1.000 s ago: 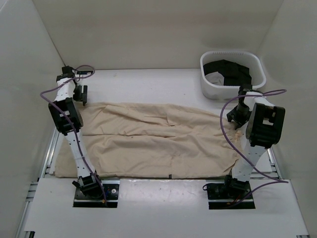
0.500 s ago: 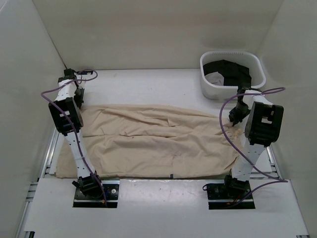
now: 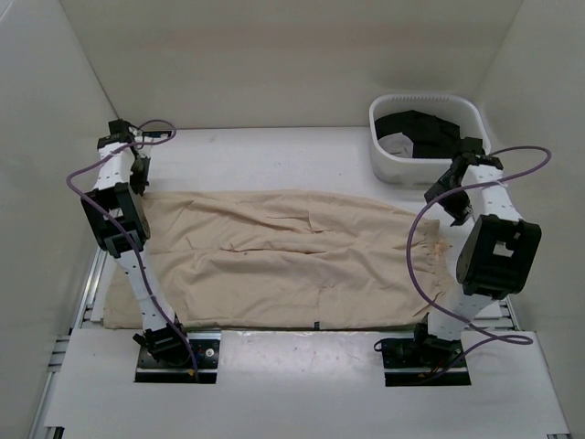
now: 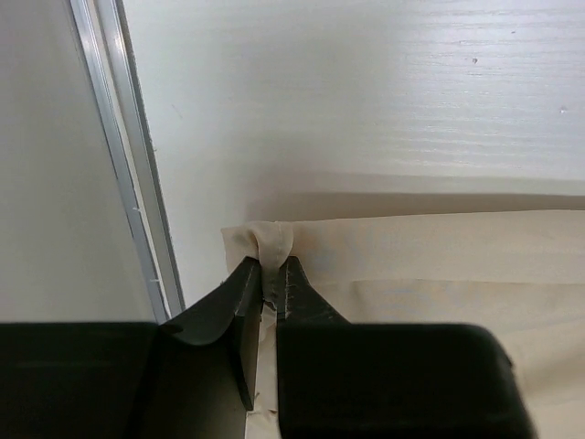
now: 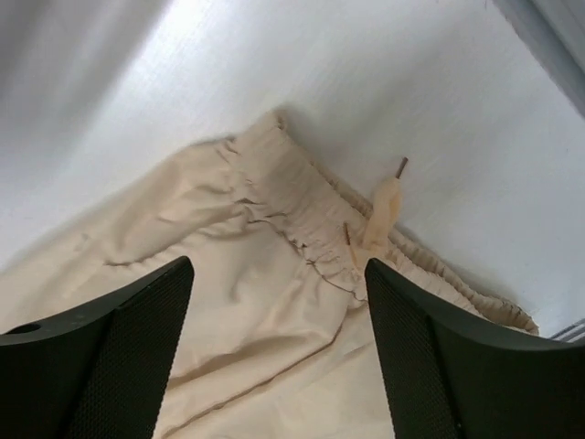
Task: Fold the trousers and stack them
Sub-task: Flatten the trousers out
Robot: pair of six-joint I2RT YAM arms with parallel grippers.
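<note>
Fingertips of the left gripper (image 4: 272, 274) are pressed almost together on a narrow ridge of beige cloth, which stands up between them at the far left corner of the trousers (image 3: 274, 261). Just left of that corner, a metal rail (image 4: 128, 165) runs along the edge of the white table (image 3: 274, 151).

The fingers (image 5: 137, 320) of the right gripper (image 5: 277, 270) are spread wide with nothing between them. They hang above the gathered waistband (image 5: 283, 206) at the right end of the garment, clear of the cloth. A short drawstring (image 5: 384, 206) with a dark tip lies across the waistband edge and onto bare table.

In the overhead view the trousers lie flat and wrinkled across the middle of the table, lengthwise from left to right, with the leg ends at the left arm and the waist at the right arm. The near edge of the cloth lies close to the arm bases.

A white basket (image 3: 423, 96) sits in the far right corner, a small gap away from the beige cloth, with dark fabric (image 3: 425, 128) inside it.
</note>
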